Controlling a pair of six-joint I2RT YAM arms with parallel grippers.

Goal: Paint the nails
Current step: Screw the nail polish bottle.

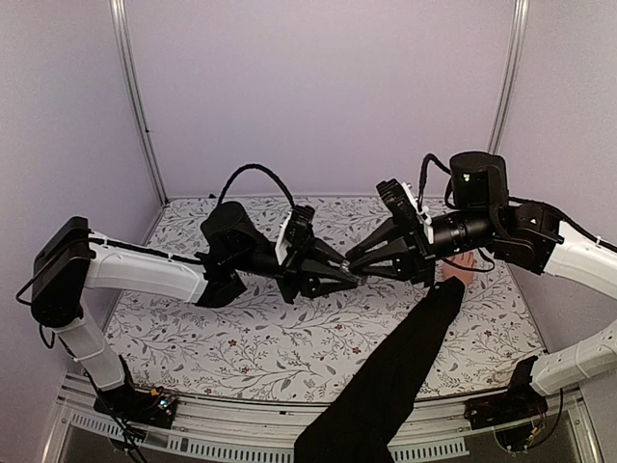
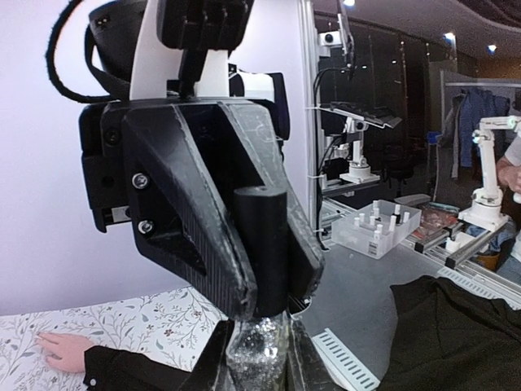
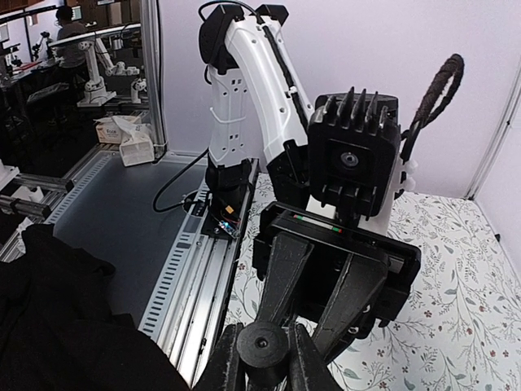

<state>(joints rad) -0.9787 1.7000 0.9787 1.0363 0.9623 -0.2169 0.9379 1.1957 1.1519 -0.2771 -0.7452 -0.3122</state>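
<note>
Black sleeve (image 1: 386, 386) crosses the counter's (image 1: 193, 328) near edge and ends in a bare hand (image 1: 459, 270) lying flat on the floral surface, right of centre, under the right arm. Its nails (image 2: 42, 340) are too small to make out. Above mid-counter the two arms meet tip to tip. The left gripper (image 2: 256, 368) is pinching a clear glittery bottle (image 2: 256, 346). The right gripper (image 3: 264, 362) is clamped on the black cap (image 3: 260, 346) directly over that bottle; whether the cap is seated cannot be told.
</note>
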